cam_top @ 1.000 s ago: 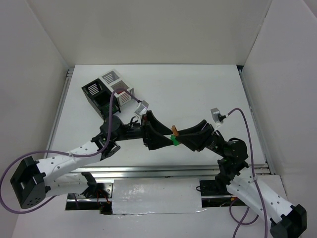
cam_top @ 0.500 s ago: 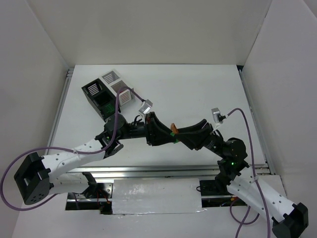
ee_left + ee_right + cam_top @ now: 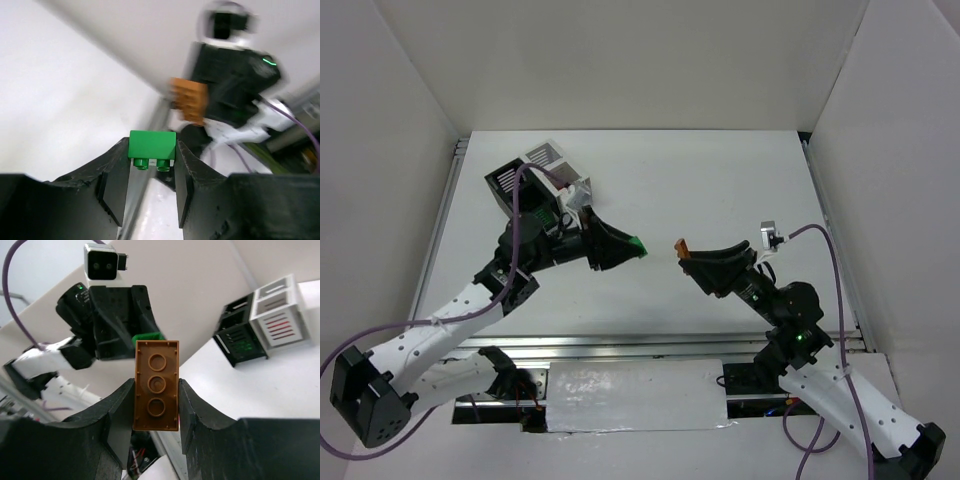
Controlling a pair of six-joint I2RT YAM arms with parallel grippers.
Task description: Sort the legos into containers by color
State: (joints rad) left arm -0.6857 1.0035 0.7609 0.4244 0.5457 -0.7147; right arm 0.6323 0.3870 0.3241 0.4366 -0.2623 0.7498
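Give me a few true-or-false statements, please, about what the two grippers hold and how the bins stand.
1. The left gripper is shut on a green brick. True.
2. The right gripper is open and empty. False: it is shut on a brown brick.
3. The black bin and the white bin stand joined together. True.
4. The two grippers touch each other. False: a gap separates them in the top view.

Green brick (image 3: 151, 145), brown brick (image 3: 156, 385)
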